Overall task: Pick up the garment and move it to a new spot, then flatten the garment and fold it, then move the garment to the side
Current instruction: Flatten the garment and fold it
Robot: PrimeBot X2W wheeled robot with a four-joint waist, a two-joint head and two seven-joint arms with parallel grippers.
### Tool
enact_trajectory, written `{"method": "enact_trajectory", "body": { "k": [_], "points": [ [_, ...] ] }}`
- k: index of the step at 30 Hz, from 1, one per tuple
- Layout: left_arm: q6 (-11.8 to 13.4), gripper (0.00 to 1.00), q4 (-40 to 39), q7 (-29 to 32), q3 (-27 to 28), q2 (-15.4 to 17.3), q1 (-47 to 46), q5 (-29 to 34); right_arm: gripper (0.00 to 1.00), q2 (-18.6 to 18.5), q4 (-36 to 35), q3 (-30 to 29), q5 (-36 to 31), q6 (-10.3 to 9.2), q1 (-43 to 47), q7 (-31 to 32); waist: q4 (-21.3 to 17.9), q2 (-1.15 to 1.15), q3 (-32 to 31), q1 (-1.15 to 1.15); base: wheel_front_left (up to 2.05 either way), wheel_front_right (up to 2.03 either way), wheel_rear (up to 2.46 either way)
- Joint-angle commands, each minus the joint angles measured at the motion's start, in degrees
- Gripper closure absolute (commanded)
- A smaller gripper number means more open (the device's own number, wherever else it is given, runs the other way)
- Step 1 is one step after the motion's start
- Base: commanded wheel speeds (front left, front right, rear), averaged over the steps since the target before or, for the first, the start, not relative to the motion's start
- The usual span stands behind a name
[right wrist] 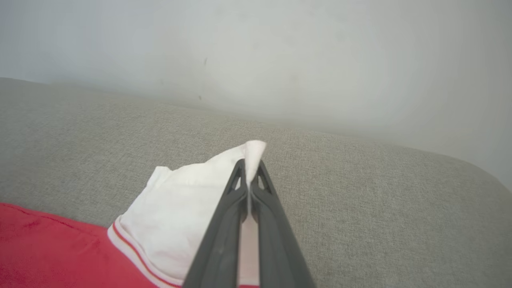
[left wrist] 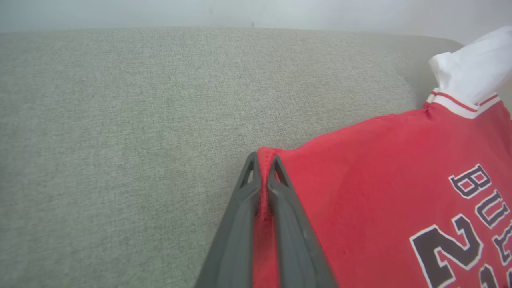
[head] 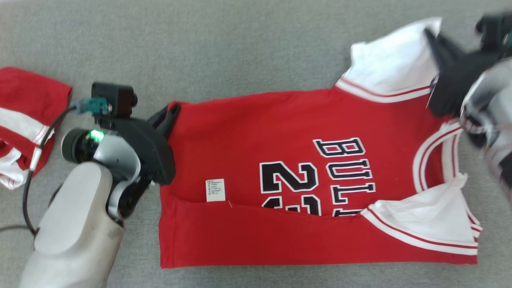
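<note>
Jersey [head: 256, 132]: red w/ white sleeves, lies spread on the grey surface [head: 240, 48], roughly centre of head view. Hem points to robot's left, neck to its right. Black "BUL" lettering and a "2" w/ white outline face up. Near long edge is folded up over the front in 1 band; the fold hides the lower part of the digits. White label [head: 215, 190] sits just above that fold line.

Left gripper [head: 173, 109]: at the far hem corner. In left wrist view we see its 2 fingers pressed together w/ red cloth between them [left wrist: 264, 160], so it is clamped on that corner.

Right gripper [head: 430, 34]: at the tip of the far sleeve [head: 388, 68]. In right wrist view the fingers pinch the white cloth [right wrist: 250, 168]; the sleeve rises to a peak at the pinch, off the surface there. Head view of this arm is blurred, no more detail.

Near sleeve [head: 424, 224]: lies flat on the folded band, white w/ red-striped trim.

2nd garment [head: 24, 116], red and white, crumpled at the left edge of head view, well apart from the jersey. Dark cable [head: 28, 188] runs beside the left forearm. Pale wall [right wrist: 280, 60] behind the surface.
</note>
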Motion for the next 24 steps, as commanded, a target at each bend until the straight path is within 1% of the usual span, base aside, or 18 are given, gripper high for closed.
{"method": "enact_trajectory", "body": {
  "k": [1,6,12,19,24],
  "points": [
    [0.24,1.00,-0.36,-0.64,0.25,0.41,1.71,0.13,1.00,-0.66,-1.64,0.25,1.08,-0.16,2.65,-1.95,-1.58,0.00,-1.89,0.01,0.00,0.00,0.00],
    [0.95,1.00,-1.87,-2.01,0.65,1.17,5.58,-0.42,1.00,-3.01,-7.34,1.33,2.73,-0.16,10.74,-6.84,-2.79,0.00,-3.48,0.01,0.00,0.00,0.00],
    [2.00,1.00,-4.23,-3.47,1.21,2.08,10.12,-0.75,1.00,-5.04,-12.86,-0.44,4.88,-0.16,19.81,-10.37,-3.82,0.00,-5.45,0.01,0.00,0.00,0.00],
    [3.50,1.00,-7.23,-6.74,2.20,2.30,14.93,-1.17,1.00,-6.15,-19.14,-5.78,5.85,-0.16,29.97,-12.38,-3.57,0.00,-6.72,0.01,0.00,0.00,0.00],
    [3.94,1.00,-8.25,-9.18,2.42,2.00,17.22,-1.07,1.00,-6.38,-24.21,-11.65,5.94,-0.16,37.57,-13.25,-3.05,0.00,-7.37,0.01,0.00,0.00,0.00]
  ]
}}
